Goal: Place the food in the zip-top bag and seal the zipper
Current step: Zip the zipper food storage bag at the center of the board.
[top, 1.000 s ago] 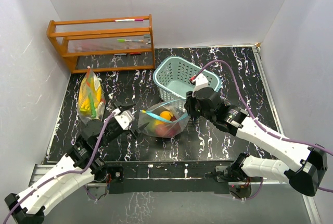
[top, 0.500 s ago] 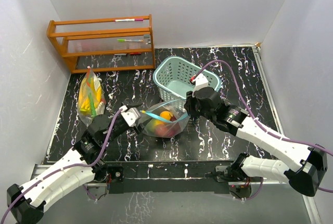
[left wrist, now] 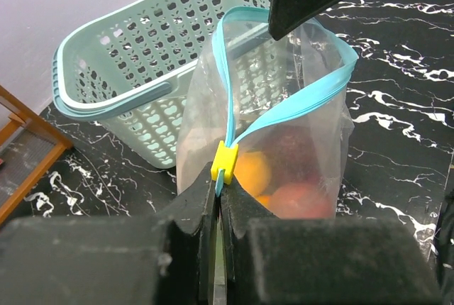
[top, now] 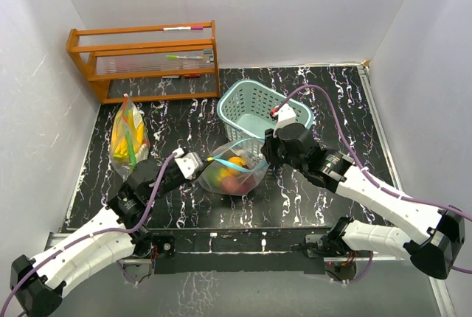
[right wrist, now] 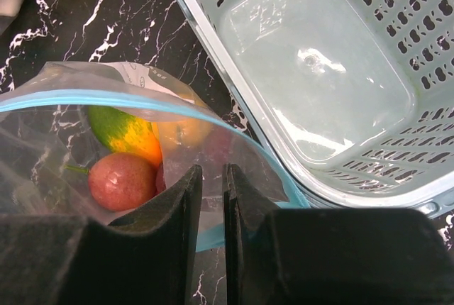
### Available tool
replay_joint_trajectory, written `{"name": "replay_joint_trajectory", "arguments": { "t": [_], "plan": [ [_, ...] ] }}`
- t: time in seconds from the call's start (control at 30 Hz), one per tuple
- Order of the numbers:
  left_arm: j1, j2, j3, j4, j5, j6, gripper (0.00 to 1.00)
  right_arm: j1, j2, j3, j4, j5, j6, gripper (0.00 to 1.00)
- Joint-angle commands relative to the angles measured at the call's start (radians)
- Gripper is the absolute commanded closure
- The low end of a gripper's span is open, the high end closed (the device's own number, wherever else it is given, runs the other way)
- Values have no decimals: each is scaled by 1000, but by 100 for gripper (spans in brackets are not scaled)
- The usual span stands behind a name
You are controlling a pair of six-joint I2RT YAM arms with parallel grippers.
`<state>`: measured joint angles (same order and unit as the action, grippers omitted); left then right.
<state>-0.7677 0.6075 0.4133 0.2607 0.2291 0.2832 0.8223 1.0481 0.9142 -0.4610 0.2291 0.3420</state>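
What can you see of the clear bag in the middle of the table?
The bag is clear thin plastic with a blue zipper strip and a yellow slider. Its mouth is open. It stands upright on the black marbled table, just in front of the basket. Inside are a mango, a red fruit and an orange fruit. The left gripper pinches the rim by the slider; the right gripper is still part open around the opposite rim.
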Motion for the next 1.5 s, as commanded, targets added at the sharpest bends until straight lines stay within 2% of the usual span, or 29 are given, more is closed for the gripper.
{"name": "replay_joint_trajectory", "arguments": {
  "t": [0.0,0.07,0.13,0.23,0.37,0.47,0.57,0.7,0.97,1.47],
  "plan": [
    [-2,15,45,22,50,-25,100,-6,-20,35,28,-17,-9,79],
    [-2,12,59,-3,60,-20,100,-6,-24,44,24,-54,-33,79],
    [-2,-2,68,-26,58,-23,100,-5,-38,64,27,-156,-94,76],
    [-2,-21,108,-83,-15,-79,100,-5,-82,102,48,-327,-199,59],
    [-3,20,258,-281,-102,-114,100,-5,-138,159,91,-422,-306,49],
    [-2,67,339,-364,-75,-115,100,-4,-126,207,113,-480,-362,39],
    [-2,76,345,-359,-39,-122,100,-3,-74,261,140,-554,-396,37],
    [-2,52,282,-301,8,-137,100,15,35,326,143,-610,-440,31],
    [-2,53,234,-282,62,-159,100,75,203,397,132,-626,-520,30],
    [-2,62,288,-356,53,-140,100,112,270,427,183,-738,-544,37]
  ]
}}
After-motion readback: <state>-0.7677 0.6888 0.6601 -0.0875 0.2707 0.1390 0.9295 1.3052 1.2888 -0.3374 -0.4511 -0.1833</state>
